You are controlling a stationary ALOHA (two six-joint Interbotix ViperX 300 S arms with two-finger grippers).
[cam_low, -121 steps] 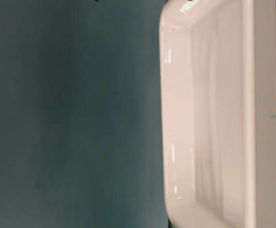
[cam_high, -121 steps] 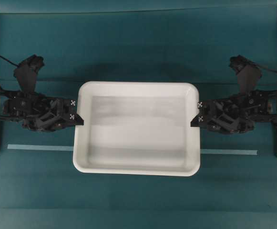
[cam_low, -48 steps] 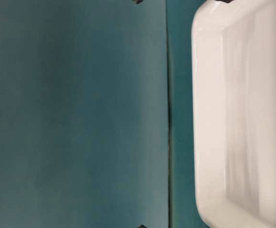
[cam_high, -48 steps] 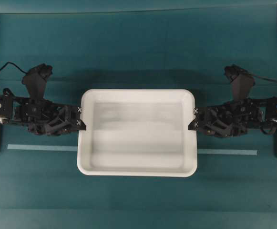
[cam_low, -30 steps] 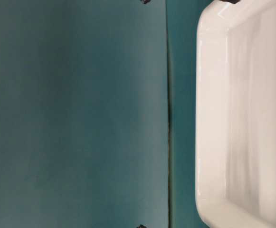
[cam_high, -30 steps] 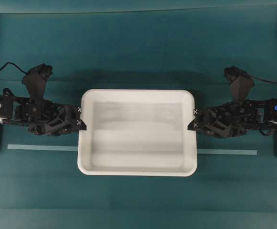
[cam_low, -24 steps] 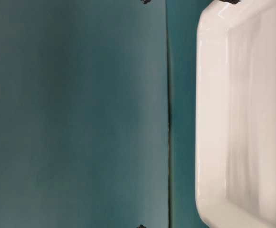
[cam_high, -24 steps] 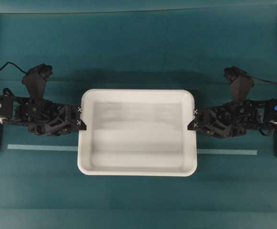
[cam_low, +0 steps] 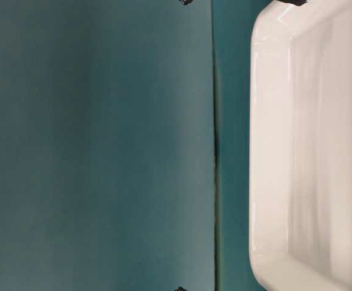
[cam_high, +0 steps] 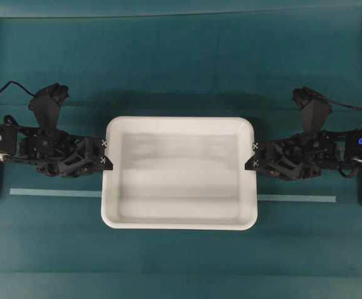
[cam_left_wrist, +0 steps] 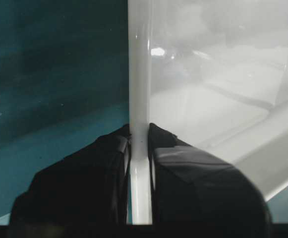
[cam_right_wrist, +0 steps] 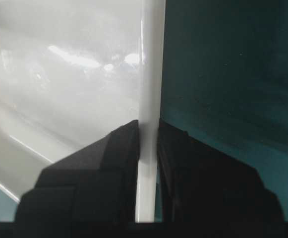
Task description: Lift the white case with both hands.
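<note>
Plastic, glossy and smooth: the white case (cam_high: 179, 172), a shallow rectangle with rounded corners, sits mid-surface over the teal cloth (cam_high: 181, 62). My left claw (cam_high: 108, 156) pinches its thin left rim; my right claw (cam_high: 250, 156) pinches the right rim, black wedge jaws clamped on either side of each wall.

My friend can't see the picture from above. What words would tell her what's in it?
A big, shallow white plastic case sits in the middle of a teal table, pinched on its short sides by two black robot grippers, the left gripper and the right gripper. A pale tape strip runs across the table beneath it.
</note>
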